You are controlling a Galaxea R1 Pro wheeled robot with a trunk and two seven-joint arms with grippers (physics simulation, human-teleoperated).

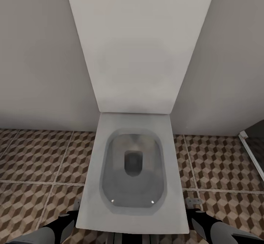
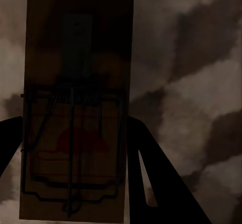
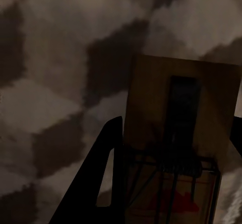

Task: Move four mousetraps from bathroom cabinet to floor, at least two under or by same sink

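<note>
A brown wooden mousetrap point(image 2: 78, 57) with wire and a red mark lies between the dark fingers of my left gripper point(image 2: 74, 128), which is shut on it close above the cube-patterned bathroom floor point(image 2: 201, 82). My right gripper point(image 3: 174, 133) is shut on a second mousetrap point(image 3: 151, 93), also low over the floor point(image 3: 60, 57). In the head view my left arm point(image 1: 60, 227) and right arm point(image 1: 207, 224) reach down on either side of a white square toilet point(image 1: 91, 185). The cabinet, the sink and the other mousetraps are out of view.
The toilet and its tall white tank panel point(image 1: 139, 46) stand straight ahead against pale walls. Patterned floor tiles point(image 1: 36, 156) spread to both sides. A white-framed grey glass panel point(image 1: 253, 145) stands at the far right.
</note>
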